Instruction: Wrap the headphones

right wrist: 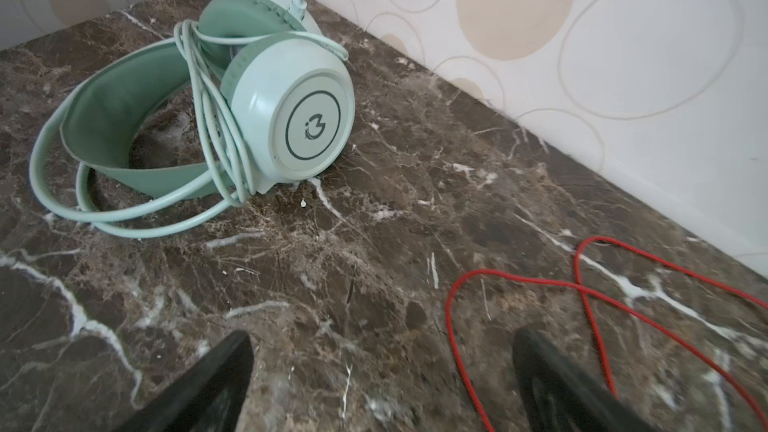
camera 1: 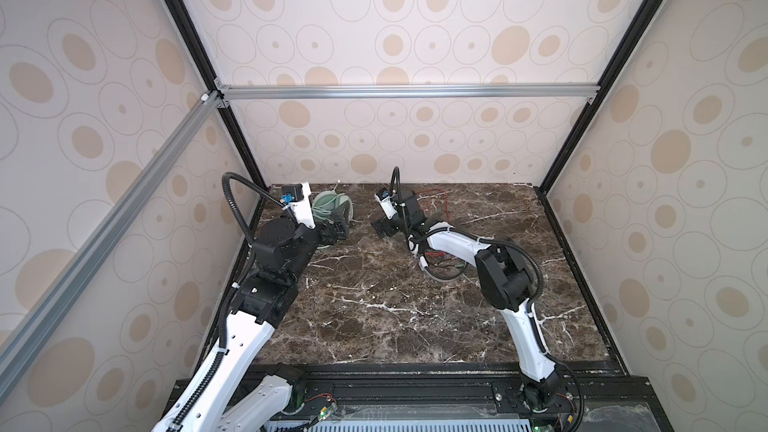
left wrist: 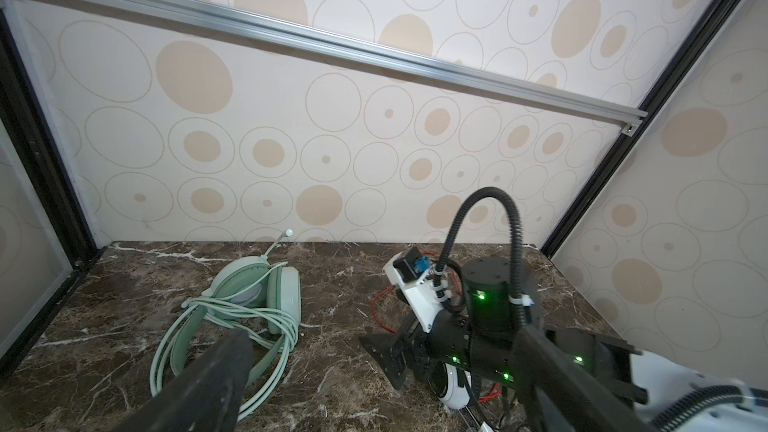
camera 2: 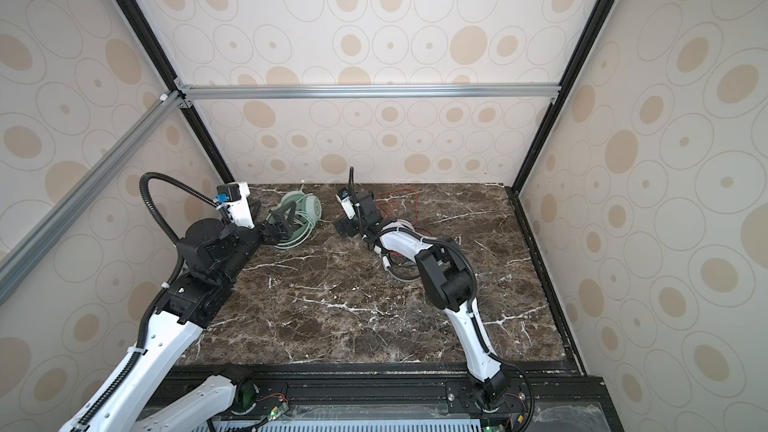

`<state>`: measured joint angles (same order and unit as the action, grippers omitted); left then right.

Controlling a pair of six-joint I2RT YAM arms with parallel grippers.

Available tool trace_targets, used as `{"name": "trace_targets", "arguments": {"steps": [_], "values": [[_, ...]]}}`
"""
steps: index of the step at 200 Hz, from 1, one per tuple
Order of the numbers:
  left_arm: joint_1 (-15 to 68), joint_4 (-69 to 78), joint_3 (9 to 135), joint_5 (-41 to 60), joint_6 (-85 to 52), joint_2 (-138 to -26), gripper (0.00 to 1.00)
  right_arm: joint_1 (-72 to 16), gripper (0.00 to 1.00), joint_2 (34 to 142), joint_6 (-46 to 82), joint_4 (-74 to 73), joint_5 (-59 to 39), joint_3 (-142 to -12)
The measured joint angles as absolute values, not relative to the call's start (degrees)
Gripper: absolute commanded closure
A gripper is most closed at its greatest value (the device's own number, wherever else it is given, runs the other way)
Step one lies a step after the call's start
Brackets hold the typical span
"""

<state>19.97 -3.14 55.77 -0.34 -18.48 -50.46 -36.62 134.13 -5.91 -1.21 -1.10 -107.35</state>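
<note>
The mint-green headphones [camera 1: 334,206] [camera 2: 301,209] lie on their side at the back left of the marble table, with their pale green cable [right wrist: 216,118] looped round the earcup and headband [left wrist: 183,334]. My left gripper [left wrist: 384,336] is open high above the table, well short of them; nothing is gripped. The white-and-black headphones [left wrist: 455,386] [camera 1: 442,274] lie mostly hidden under my right arm. Their red cable [right wrist: 582,292] [camera 2: 399,201] trails loose toward the back wall. My right gripper [right wrist: 384,340] [camera 1: 384,228] is open low over the table, with a stretch of red cable lying between its fingers.
Patterned walls close in the marble table [camera 1: 374,309] on the left, back and right. An aluminium rail [camera 1: 407,91] crosses the back wall high up. A black frame [camera 1: 415,384] holding both arm bases runs along the front edge.
</note>
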Motion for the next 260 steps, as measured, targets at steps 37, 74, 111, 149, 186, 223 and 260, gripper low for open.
{"name": "trace_targets", "arguments": {"steps": [37, 74, 111, 149, 186, 223, 260], "values": [[20.0, -3.1, 55.6, -1.2, -18.3, -48.4, 0.02, -35.3, 0.00, 145.4, -3.4, 7.1, -3.6, -125.6], [20.0, -3.1, 55.6, -1.5, -18.2, -48.3, 0.02, -33.6, 0.00, 152.7, -2.0, 16.1, -4.4, -140.0], [20.0, -3.2, 55.5, -2.3, -18.3, -48.4, 0.02, -33.8, 0.00, 142.5, -2.8, 4.9, -2.9, -117.3], [19.9, -3.9, 55.5, -4.2, -18.6, -48.6, 0.02, -35.0, 0.00, 135.8, 1.1, -5.3, -1.9, -104.5], [19.9, -4.1, 55.5, -5.8, -18.6, -48.6, 0.02, -34.2, 0.00, 132.3, 6.8, -8.0, -5.1, -104.3], [19.8, -4.2, 55.5, -7.4, -18.6, -48.4, 0.02, -30.8, 0.00, 131.4, 13.8, -10.9, -13.6, -104.5], [19.7, -4.5, 55.5, -8.3, -18.6, -48.4, 0.02, -26.9, 0.00, 134.1, 18.8, -11.4, -23.0, -107.1]]}}
